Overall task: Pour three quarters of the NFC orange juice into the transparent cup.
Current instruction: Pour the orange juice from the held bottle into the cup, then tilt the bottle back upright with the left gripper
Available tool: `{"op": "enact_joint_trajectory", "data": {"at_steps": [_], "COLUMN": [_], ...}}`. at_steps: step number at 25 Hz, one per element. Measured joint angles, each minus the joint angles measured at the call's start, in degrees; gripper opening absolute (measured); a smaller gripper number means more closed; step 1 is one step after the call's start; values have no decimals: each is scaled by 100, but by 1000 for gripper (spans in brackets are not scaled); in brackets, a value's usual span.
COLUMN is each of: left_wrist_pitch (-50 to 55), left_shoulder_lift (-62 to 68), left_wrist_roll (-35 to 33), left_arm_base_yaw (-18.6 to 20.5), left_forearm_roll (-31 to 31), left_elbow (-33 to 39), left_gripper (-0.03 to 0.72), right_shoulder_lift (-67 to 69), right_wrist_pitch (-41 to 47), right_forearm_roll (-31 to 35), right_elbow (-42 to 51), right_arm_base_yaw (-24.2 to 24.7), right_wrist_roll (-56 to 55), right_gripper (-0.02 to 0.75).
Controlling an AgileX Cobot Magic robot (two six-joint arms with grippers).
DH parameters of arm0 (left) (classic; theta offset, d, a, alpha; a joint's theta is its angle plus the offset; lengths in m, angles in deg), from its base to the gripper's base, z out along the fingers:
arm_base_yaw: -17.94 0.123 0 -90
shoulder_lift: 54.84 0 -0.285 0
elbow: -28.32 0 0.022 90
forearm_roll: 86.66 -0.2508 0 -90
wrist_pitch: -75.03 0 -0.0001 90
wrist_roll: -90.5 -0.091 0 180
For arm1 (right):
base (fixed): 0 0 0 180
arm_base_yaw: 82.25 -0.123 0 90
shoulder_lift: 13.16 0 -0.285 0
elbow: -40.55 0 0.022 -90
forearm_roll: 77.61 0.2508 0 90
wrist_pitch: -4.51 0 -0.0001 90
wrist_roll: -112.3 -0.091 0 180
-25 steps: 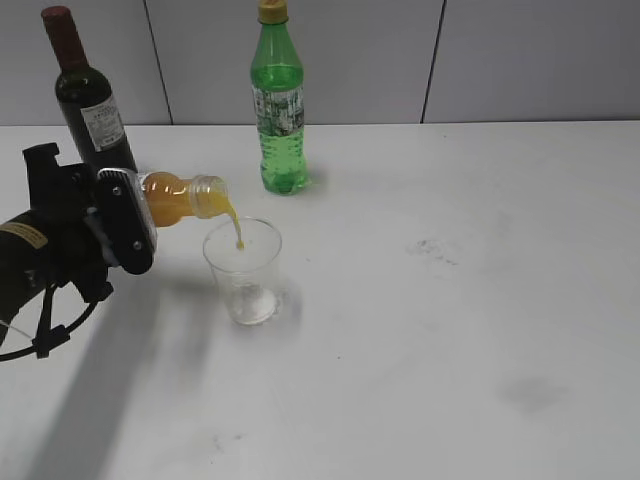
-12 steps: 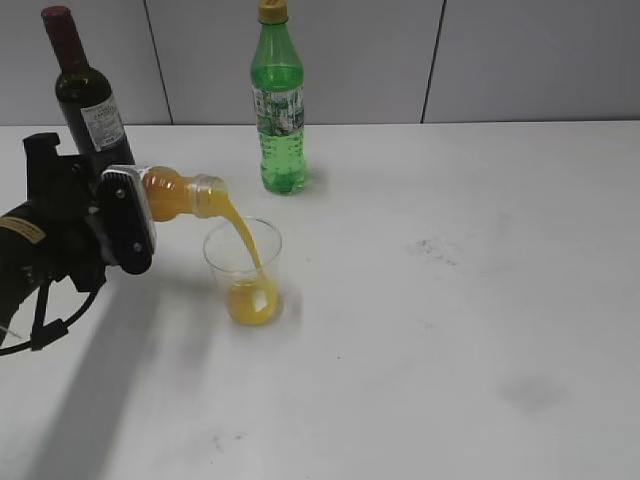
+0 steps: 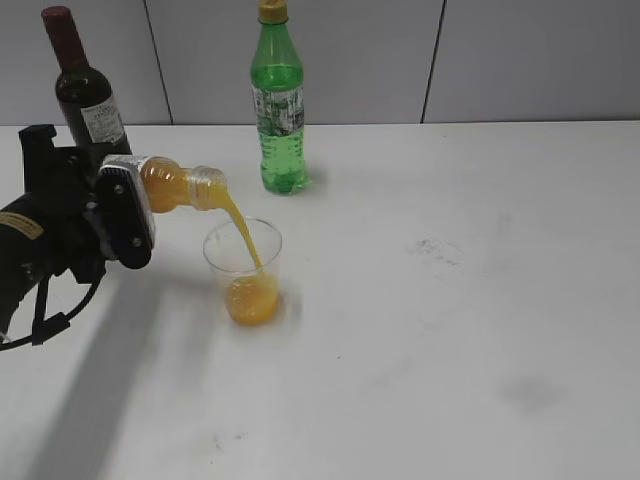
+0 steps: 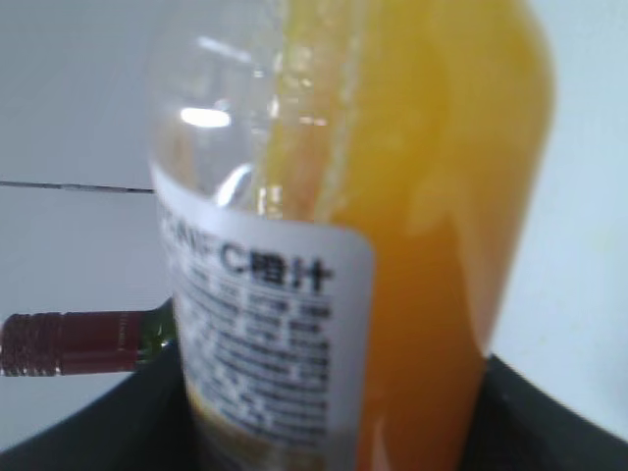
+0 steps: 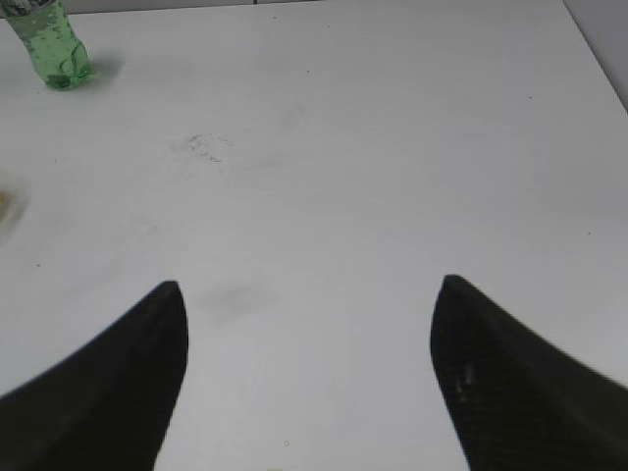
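Fingers of the left gripper (image 3: 135, 215) pinch the small clear plastic bottle of NFC orange juice (image 3: 178, 187) around its labelled body, holding it tipped nearly on its side with the wide neck pointing right and slightly down. A stream of orange liquid arcs from the open neck into the short clear transparent cup (image 3: 245, 272), which stands upright on the table just below and to the right of the bottle mouth, holding juice in roughly its lower third. In the left wrist view the bottle fills the picture, its white label with black print facing the camera and juice pooled along one side.

Fingers of the right gripper (image 5: 309, 378) stand spread wide apart over bare table, holding nothing.

Behind the left gripper stands a dark glass wine bottle (image 3: 88, 100) with a red foil top and pale label, upright near the back edge. Farther right along the back, well apart from the cup, a green plastic bottle (image 3: 279, 110) with a yellow cap stands upright.

The white table (image 3: 460, 330) is matte and lightly soiled, with faint grey smudges right of centre and toward the front. Behind it runs a grey panelled wall (image 3: 520, 60) with thin dark vertical seams.
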Motion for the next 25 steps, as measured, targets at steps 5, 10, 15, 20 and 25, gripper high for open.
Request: {"op": "enact_joint_trajectory", "data": {"at_steps": [5, 10, 15, 20, 25], "left_wrist_pitch": [-114, -174, -344, -379, -391], "left_shoulder_lift": [0, 0, 0, 0, 0], "left_wrist_roll": [-16, -78, -89, -95, -95], "left_arm_base_yaw": [0, 0, 0, 0, 0], "left_forearm_roll": [-11, -39, -106, -181, -212], "left_elbow": [0, 0, 0, 0, 0], "left_gripper": [479, 479, 479, 479, 479], "right_shoulder_lift": [0, 0, 0, 0, 0], "right_wrist_pitch": [0, 0, 0, 0, 0], "right_forearm_roll": [0, 0, 0, 0, 0], "right_elbow": [0, 0, 0, 0, 0], "right_arm_base_yaw": [0, 0, 0, 0, 0], "right_wrist_roll": [0, -5, -5, -5, -5], "right_gripper": [591, 591, 591, 591, 591]}}
